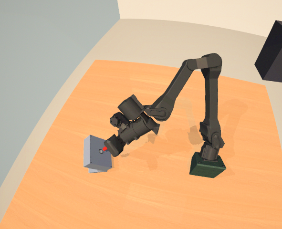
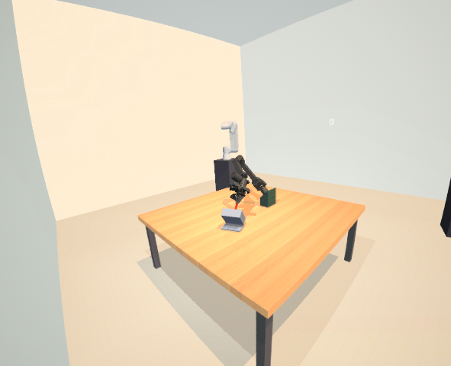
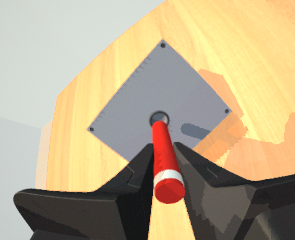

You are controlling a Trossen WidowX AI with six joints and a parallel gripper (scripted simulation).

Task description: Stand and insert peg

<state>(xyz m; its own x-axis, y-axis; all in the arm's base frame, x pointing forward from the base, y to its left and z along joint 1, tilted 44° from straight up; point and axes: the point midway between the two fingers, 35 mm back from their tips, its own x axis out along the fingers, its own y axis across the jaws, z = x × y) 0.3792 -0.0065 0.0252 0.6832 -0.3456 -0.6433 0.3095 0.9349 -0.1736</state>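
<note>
The red peg (image 1: 104, 148) (image 2: 236, 206) (image 3: 161, 135) is held in my gripper (image 1: 107, 147) (image 2: 237, 202) (image 3: 163, 148), which is shut on it. The peg's white band is at the end nearest the wrist camera, and its plain end points at the panel. The grey sloped panel (image 1: 93, 145) (image 2: 233, 214) (image 3: 127, 100) faces the gripper. Its one hole (image 1: 100, 151) (image 3: 151, 120) is partly covered by the peg's plain end in the wrist view. In the top view a small gap shows between that end and the hole, so the peg is outside the panel. The peg's shadow lies on the face.
The arm rises from a dark green base block (image 1: 207, 166) (image 2: 268, 197) on the wooden table (image 1: 155, 202) (image 2: 288, 236). The panel has a small grey foot (image 1: 96, 170) under it, resting on the table. A dark pedestal (image 1: 274, 54) stands beyond the table.
</note>
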